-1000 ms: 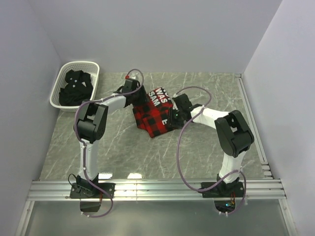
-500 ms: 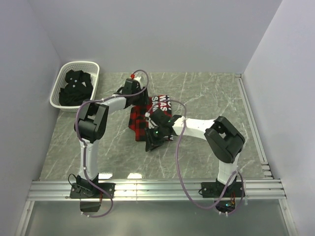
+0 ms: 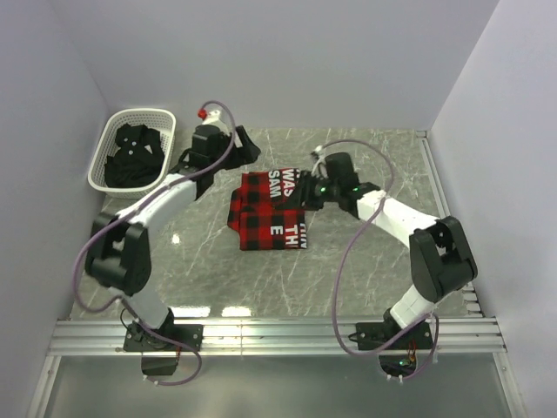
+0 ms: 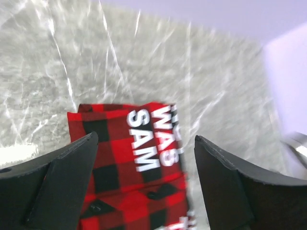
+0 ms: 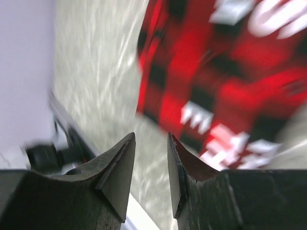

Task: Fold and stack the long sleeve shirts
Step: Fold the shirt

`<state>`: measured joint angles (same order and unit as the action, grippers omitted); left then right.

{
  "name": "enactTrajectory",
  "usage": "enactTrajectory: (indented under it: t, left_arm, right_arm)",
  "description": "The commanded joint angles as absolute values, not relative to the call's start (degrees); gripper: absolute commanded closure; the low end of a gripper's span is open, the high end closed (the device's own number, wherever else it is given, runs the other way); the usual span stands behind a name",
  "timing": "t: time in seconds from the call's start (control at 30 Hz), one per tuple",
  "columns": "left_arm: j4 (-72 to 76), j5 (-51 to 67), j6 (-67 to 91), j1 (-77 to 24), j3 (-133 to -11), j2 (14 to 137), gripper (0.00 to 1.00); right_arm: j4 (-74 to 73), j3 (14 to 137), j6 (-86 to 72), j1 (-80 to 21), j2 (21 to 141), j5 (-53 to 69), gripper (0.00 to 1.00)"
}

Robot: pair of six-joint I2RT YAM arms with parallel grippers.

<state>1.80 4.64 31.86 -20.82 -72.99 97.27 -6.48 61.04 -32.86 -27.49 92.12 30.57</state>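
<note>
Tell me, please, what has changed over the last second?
The right gripper swept left across the red checked shirt, turning it straight, then drew back to its right side. The left gripper, now open, lifted off the shirt toward the back. The shirt now lies as a neat rectangle. The black shirt in the basket stayed put.

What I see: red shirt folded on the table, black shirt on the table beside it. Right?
No. The red shirt is folded on the table, but the black shirt sits in the white basket at the far left; the top view shows it.
</note>
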Motion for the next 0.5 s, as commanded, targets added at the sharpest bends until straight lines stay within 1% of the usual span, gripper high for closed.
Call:
enactTrajectory:
  t: [0.0,0.13,0.33,0.37,0.47]
  left_arm:
    - [0.2,-0.6,40.6,-20.8,-68.7,89.7,0.12]
    - [-2.5,0.5,41.5,-25.4,-62.7,84.9,0.16]
    - [-3.0,4.6,43.5,-29.4,-50.7,81.9,0.18]
    - [-2.9,4.9,43.9,-29.5,-48.1,81.3,0.18]
    - [-2.5,5.3,44.1,-29.5,-44.7,80.5,0.18]
  right_arm:
    - [-0.1,61.1,-35.8,-23.0,94.9,36.8,0.59]
    - [10.3,62.6,-40.9,-21.2,101.1,40.6,0.59]
    - [23.0,60.1,-48.3,-20.0,111.7,42.2,0.59]
    - [24.1,59.6,-48.9,-19.5,114.1,41.8,0.59]
    - [25.4,57.6,-48.8,-18.6,116.1,41.1,0.59]
